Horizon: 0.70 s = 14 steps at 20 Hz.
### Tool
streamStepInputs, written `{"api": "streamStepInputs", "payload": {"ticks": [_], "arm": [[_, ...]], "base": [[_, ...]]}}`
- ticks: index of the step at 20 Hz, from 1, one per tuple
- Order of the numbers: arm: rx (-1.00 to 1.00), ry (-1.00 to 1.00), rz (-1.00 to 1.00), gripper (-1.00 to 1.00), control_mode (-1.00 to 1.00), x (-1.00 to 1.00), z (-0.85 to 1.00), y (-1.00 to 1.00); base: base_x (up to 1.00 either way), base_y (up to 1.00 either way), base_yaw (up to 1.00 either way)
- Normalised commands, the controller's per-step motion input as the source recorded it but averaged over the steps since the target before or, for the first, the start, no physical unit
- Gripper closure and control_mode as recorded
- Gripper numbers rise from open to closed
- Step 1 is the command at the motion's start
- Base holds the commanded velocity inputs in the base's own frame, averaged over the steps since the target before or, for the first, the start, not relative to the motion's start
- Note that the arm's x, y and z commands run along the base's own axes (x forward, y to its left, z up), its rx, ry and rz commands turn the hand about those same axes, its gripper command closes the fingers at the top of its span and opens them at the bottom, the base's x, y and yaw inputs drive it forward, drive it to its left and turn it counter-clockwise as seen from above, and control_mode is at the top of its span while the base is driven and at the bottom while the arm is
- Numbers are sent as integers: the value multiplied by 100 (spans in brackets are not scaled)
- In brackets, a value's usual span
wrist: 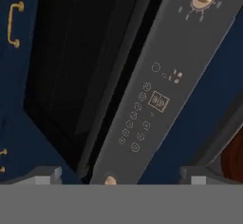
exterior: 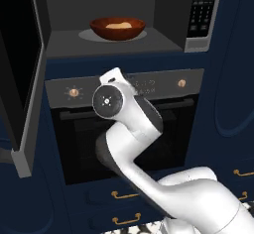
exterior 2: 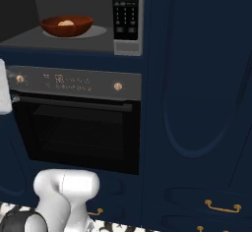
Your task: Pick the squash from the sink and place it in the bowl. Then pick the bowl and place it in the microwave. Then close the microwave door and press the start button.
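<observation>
The reddish-brown bowl [exterior: 117,31] [exterior 2: 66,28] stands on the floor of the open microwave [exterior: 163,42] [exterior 2: 98,42], with the tan squash [exterior: 119,26] [exterior 2: 65,23] lying in it. To the left, the microwave door [exterior: 20,64] hangs swung wide open. The black keypad strip [exterior: 203,10] [exterior 2: 125,7] is on the microwave's right. My gripper [wrist: 123,174] is open and empty, below the microwave and facing the oven's control panel. In the hand view a sliver of the bowl [wrist: 235,159] shows at the right edge. The sink is out of view.
The oven [exterior: 129,129] [exterior 2: 78,128], with brass knobs and a dark glass front, sits right under the microwave, close ahead of my hand. Navy drawers with brass handles [exterior: 124,194] [exterior 2: 221,206] lie below. A tall navy cabinet [exterior 2: 197,78] stands to the right.
</observation>
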Motion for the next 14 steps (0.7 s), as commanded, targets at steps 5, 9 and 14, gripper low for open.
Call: {"api": "streamStepInputs", "payload": {"ticks": [5,9,14], "arm": [[-13,-15,0,-100,-100,-32,-88,99],[-6,-25,0,-100,-100,-24,-17,100],[-8,-28,0,-100,-100,-41,14,100]], "base": [[0,0,0],[0,0,0],[0,0,0]]}}
